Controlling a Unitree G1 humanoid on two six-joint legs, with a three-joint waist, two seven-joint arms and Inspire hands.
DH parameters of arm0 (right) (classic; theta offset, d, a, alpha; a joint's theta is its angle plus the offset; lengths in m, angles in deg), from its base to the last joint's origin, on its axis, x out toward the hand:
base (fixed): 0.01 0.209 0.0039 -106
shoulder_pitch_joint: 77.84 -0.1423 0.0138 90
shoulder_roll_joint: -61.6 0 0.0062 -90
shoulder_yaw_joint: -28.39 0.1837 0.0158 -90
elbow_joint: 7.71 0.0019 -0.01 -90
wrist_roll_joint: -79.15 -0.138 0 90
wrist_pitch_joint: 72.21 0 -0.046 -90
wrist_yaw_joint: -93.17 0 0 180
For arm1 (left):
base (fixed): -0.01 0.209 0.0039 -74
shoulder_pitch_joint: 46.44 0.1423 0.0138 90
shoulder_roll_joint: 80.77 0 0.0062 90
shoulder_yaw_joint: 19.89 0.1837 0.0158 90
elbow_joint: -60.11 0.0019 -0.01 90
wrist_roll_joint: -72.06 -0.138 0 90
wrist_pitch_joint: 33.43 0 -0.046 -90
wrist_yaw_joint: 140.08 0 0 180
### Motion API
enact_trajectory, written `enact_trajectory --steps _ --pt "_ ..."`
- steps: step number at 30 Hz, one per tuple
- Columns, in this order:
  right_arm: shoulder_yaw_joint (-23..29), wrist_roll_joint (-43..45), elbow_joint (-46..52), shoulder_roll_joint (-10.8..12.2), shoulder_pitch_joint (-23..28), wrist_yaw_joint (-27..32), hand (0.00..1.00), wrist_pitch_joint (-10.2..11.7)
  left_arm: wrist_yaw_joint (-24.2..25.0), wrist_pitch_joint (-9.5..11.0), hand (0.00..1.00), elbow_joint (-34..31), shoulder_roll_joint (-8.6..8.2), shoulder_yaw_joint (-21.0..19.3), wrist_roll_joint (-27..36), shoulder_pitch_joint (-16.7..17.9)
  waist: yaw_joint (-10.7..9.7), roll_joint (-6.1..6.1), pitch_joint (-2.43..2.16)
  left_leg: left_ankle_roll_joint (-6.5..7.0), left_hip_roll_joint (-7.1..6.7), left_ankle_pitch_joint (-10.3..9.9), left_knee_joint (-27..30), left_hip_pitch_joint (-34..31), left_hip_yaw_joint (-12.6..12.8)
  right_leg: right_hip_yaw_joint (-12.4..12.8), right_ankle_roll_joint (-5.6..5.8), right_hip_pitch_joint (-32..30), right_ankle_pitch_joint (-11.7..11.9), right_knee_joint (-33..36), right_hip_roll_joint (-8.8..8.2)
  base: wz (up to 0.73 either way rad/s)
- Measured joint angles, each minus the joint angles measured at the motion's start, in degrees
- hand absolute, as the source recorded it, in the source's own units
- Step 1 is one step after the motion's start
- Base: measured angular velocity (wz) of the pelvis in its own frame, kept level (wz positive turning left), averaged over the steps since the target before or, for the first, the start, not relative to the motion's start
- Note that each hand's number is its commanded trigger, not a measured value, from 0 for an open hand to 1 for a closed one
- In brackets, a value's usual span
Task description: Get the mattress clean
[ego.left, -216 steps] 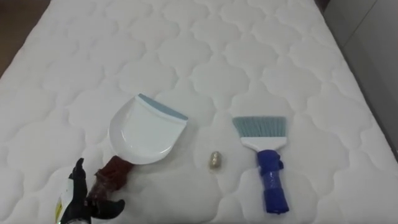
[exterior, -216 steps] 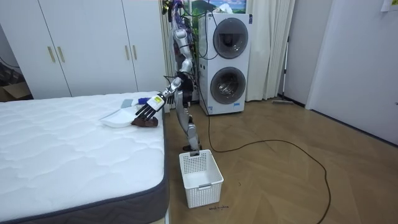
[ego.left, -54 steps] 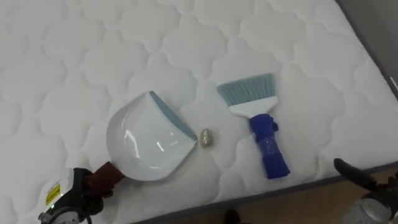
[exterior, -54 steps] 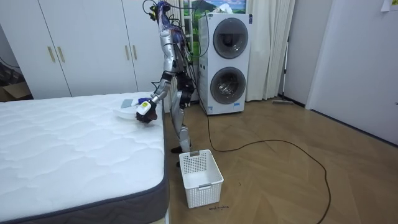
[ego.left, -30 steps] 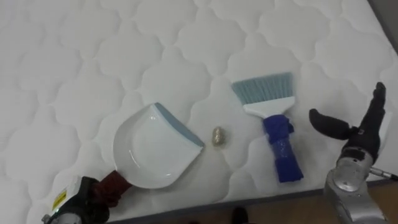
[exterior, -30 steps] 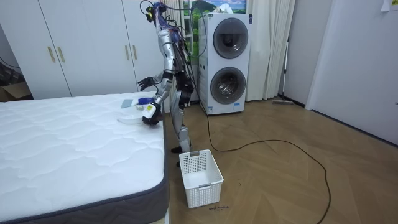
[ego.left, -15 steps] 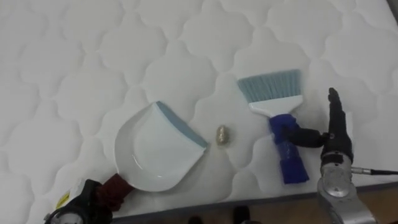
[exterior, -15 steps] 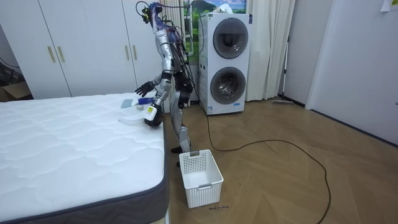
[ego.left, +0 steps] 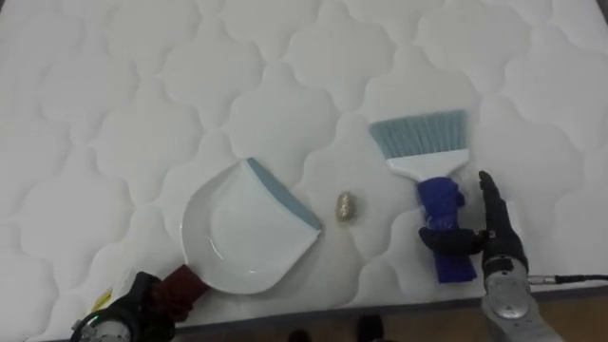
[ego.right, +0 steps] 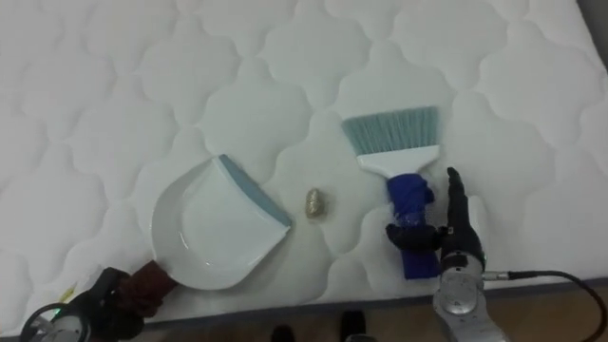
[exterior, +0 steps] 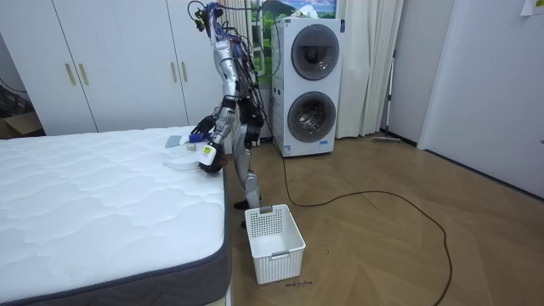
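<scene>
White quilted mattress [ego.left: 285, 76] — left hand [ego.left: 133, 309] grips dustpan [ego.left: 242, 233] handle; right hand [ego.left: 499, 252] spread, thumb over brush [ego.left: 432, 171]; wood floor [exterior: 382, 246] beside.

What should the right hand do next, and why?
Probably close the right hand round the brush at its blue handle: its thumb lies across it, fingers straight beside. The left hand holds the dustpan, small lump beside its lip.

Between the white plastic dustpan [ego.left: 242, 237] and the blue-handled, pale-bristled brush [ego.left: 435, 185] there's a narrow lane, with a small tan crumb [ego.left: 346, 206] lying in it. Beyond all three, the white quilted bed [ego.left: 190, 76] lies open to me.
</scene>
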Motion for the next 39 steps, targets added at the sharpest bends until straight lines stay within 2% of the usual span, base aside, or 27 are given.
enact_trajectory --steps 7,17,18,19,20,24,28,33,39 --pt "-0.16 3.49 -2.92 -0.06 -1.01 0.01 0.0 -0.05 0.07 -0.3 1.0 -0.91 0.0 0.11 -0.01 -0.1 0.11 0.51 0.17 0.13 0.18 -0.1 0.17 0.02 -0.12 -0.63 0.01 0.59 -0.01 -0.36 0.0 0.04" --pt "-0.62 6.84 -7.55 -0.26 -2.7 -0.06 0.0 -0.03 0.05 -0.3 1.0 -0.52 0.02 1.51 0.6 -0.71 -0.05 1.0 0.12 0.13 0.01 -0.08 0.53 -0.43 -1.33 -2.02 -0.01 0.81 -0.03 -0.16 -0.48 0.07" --pt "-0.6 6.8 -7.94 -0.26 -2.72 -0.11 0.27 -0.14 0.13 -0.35 1.0 -0.49 -0.01 1.75 0.69 -1.1 -0.13 1.0 0.12 0.24 -0.04 -0.02 0.53 -0.45 -1.44 -2.33 0.01 0.92 -0.04 -0.18 -0.67 0.11" --pt "-0.6 6.77 -8.63 -0.29 -2.75 -0.46 0.95 -0.17 0.35 -0.46 1.0 -0.28 -0.01 2.05 0.69 -1.4 -0.16 0.98 0.12 0.28 -0.09 0.01 0.55 -0.38 -1.47 -2.48 0.05 1.07 -0.06 -0.19 -0.78 0.1" --pt "-0.58 6.81 -8.87 -0.34 -2.76 -0.59 1.0 -0.18 0.38 -0.59 1.0 -0.26 -0.01 2.26 0.69 -1.46 -0.17 0.98 0.12 0.29 -0.12 0.01 0.59 -0.37 -1.47 -2.57 0.08 1.13 -0.08 -0.16 -0.86 0.08" --pt "0.5 8.59 -9.78 -0.87 -2.99 -0.47 1.0 -1.17 0.87 -1.32 1.0 -0.73 0.01 2.61 0.58 -1.84 -0.29 0.85 0.1 0.39 -0.19 -0.02 0.82 -0.45 -1.55 -2.88 0.26 1.22 -0.19 -0.03 -1.06 0.04" --pt "1.21 10.97 -12.03 -3.32 -4.32 -0.55 1.0 -1.95 1.53 -2.38 1.0 -1.08 0.15 2.61 -0.07 -2.12 -0.51 0.76 0.09 0.4 -0.19 -0.04 1.36 -0.45 -2.35 -3.59 0.21 1.76 -0.31 -0.09 -1.13 0.08" --pt "1.83 11.07 -15.02 -3.51 -6.18 -0.57 1.0 -4.34 1.61 -2.43 1.0 -1.27 0.21 2.63 -0.58 -2.34 -0.28 0.45 0.13 0.39 -0.06 -0.04 1.6 0.08 -2.47 -4.12 0.07 2.65 -0.5 -0.21 -1.11 0.06" --pt "1.89 10.3 -16.95 -3.19 -5.98 -2.49 1.0 -6.09 1.62 -2.77 1.0 -1.5 0.34 2.63 -0.62 -1.97 -0.11 0.16 0.14 0.39 -0.23 -0.04 1.66 0.29 -2.42 -3.67 0.24 2.69 -0.67 0.17 -1.28 0.0"
